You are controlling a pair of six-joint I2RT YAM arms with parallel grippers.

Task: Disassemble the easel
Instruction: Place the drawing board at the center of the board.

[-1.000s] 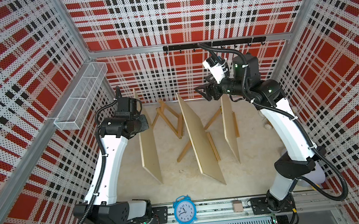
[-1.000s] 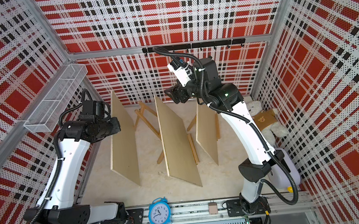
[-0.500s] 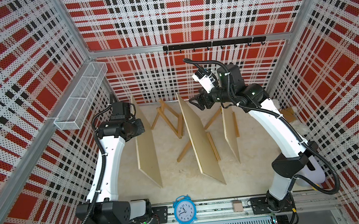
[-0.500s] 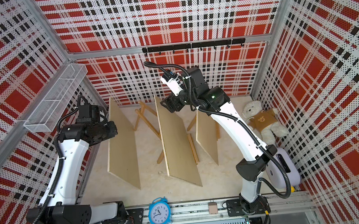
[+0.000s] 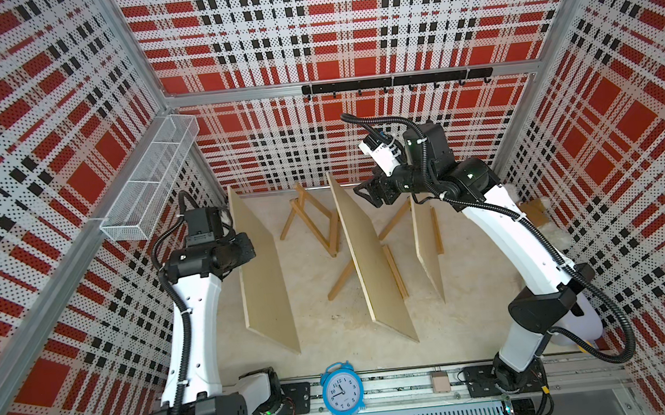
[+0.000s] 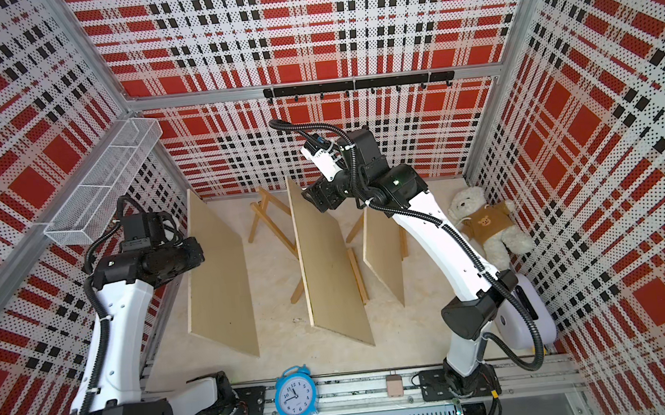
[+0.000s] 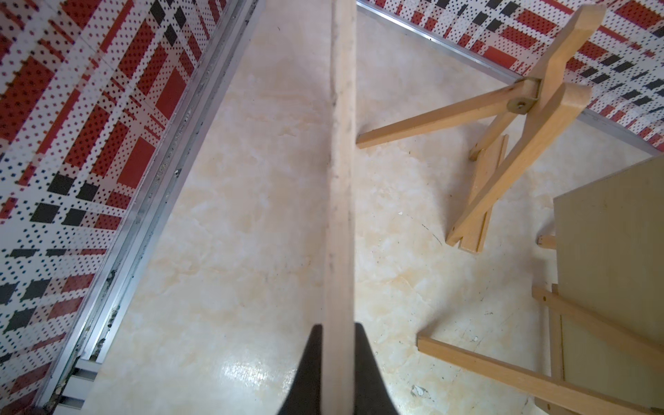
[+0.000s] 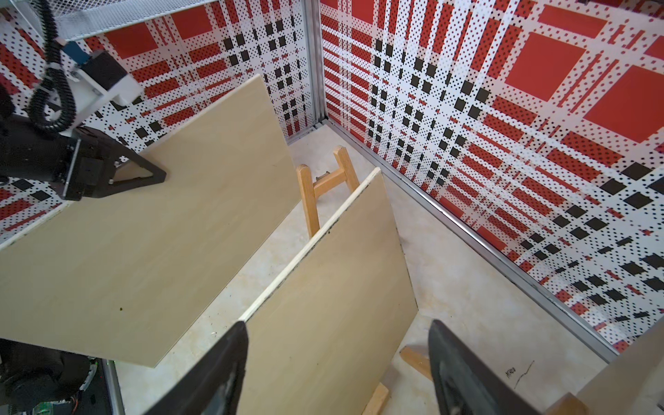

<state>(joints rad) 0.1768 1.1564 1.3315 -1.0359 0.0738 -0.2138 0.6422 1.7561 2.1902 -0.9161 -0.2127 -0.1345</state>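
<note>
Having come down a little, the right claw (image 5: 365, 197) is now hovering spread just above the top edge of the middle board (image 5: 372, 262), suggesting it is coming off its easel (image 5: 394, 271) next. The left claw (image 7: 337, 334) is pinching the left board (image 5: 262, 272), holding it upright.

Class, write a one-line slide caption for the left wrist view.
Edge-on wooden board clamped between the left fingers, with a bare easel standing beside it.
</note>
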